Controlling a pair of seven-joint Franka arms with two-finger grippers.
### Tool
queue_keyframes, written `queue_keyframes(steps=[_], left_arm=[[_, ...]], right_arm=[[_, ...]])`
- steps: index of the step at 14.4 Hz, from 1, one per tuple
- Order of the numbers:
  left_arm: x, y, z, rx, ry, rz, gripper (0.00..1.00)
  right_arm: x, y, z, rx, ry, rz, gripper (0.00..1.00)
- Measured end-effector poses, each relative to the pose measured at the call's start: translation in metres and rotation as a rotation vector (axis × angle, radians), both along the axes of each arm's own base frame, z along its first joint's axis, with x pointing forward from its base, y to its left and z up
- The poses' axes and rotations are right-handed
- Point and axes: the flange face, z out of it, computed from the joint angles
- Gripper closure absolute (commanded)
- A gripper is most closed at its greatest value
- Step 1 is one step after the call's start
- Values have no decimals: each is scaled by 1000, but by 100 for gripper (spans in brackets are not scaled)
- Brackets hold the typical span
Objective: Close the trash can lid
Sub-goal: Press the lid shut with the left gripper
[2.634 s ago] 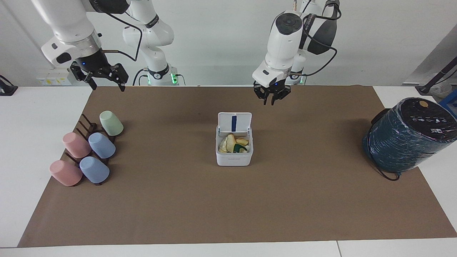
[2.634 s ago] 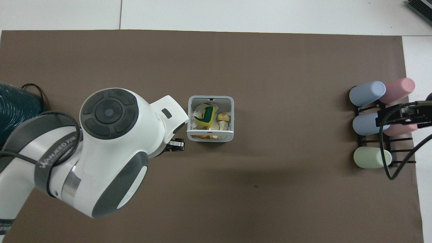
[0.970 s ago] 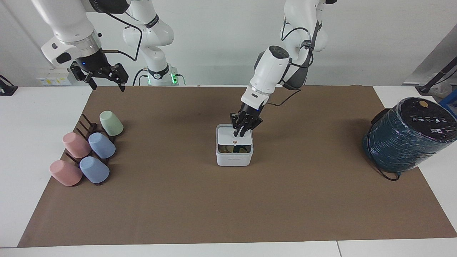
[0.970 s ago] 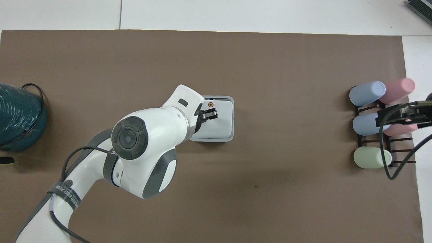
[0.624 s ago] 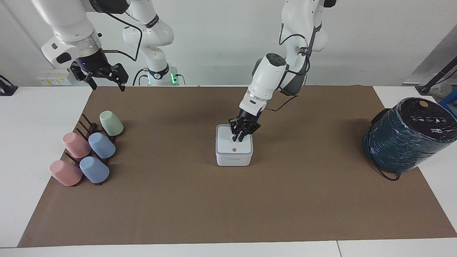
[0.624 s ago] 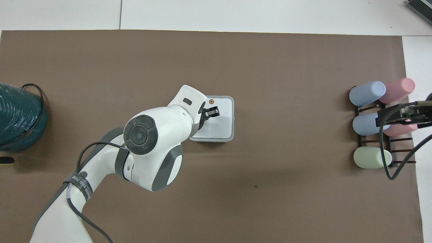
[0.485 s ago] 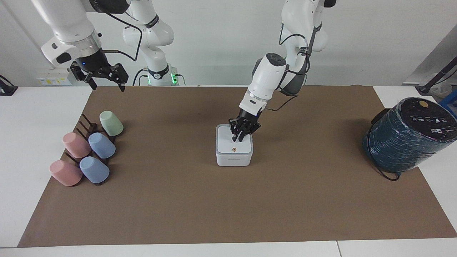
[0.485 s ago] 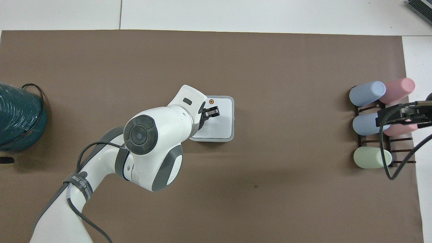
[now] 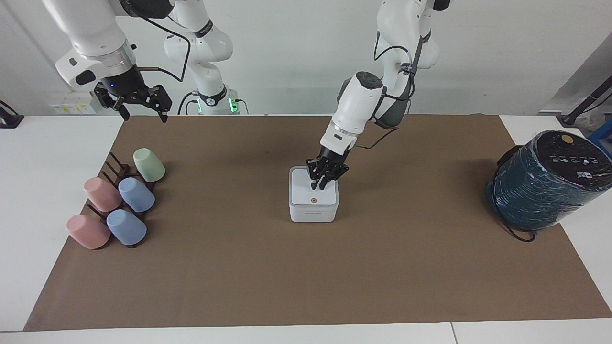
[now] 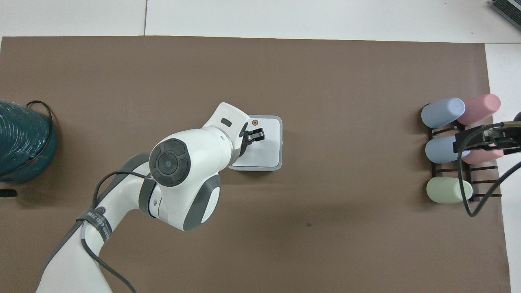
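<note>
Left arm bent down over mid-table, left gripper (image 9: pixel 319 184) tilted, fingers drawn narrow with nothing between them, tips down on the lid (image 9: pixel 306 192). Lid flat and closed on the trash can (image 9: pixel 313 213), orange dot at the edge farther from the robots. Facing view gives fingertip contact; overhead view hides much of the trash can (image 10: pixel 272 165) under the wrist. Right gripper (image 9: pixel 141 112) waiting in the air, fingers spread wide, over the mat edge above the cups (image 9: pixel 136 193).
</note>
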Motion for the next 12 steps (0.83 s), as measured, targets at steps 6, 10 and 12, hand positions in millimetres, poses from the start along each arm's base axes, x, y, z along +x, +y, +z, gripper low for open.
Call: queue_keyframes(steps=[6, 10, 12], left_arm=[[0, 1, -4, 4, 6, 1, 97], [0, -1, -6, 5, 8, 0, 100], [0, -1, -6, 5, 8, 0, 100]], right_arm=[[0, 0, 0, 0, 0, 0, 0], [0, 0, 0, 0, 0, 0, 0], [0, 0, 0, 0, 0, 0, 0]])
